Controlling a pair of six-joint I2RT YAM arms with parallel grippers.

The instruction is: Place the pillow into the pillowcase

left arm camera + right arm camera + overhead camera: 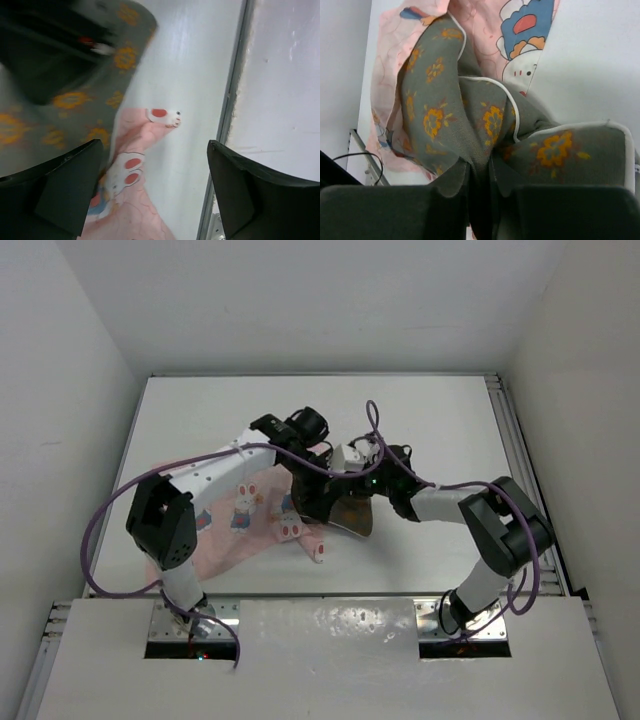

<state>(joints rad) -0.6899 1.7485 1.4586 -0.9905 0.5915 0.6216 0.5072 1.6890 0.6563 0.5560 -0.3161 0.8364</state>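
Right gripper (480, 200) was clamped tight on a bunched fold of the pillow (440, 115). The pillow was crumpled, its far end lying against the pink pillowcase (387, 55), whose cloth wrapped round one side. Left gripper (155, 195) had its jaws wide apart, holding nothing, above the pillowcase edge just beside the pillow. Both lay mid-table (430, 420), pillowcase spread leftward.

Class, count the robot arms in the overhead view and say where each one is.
2. The left arm reaches over the pillowcase; the right arm reaches in toward the pillow. None appears hidden.
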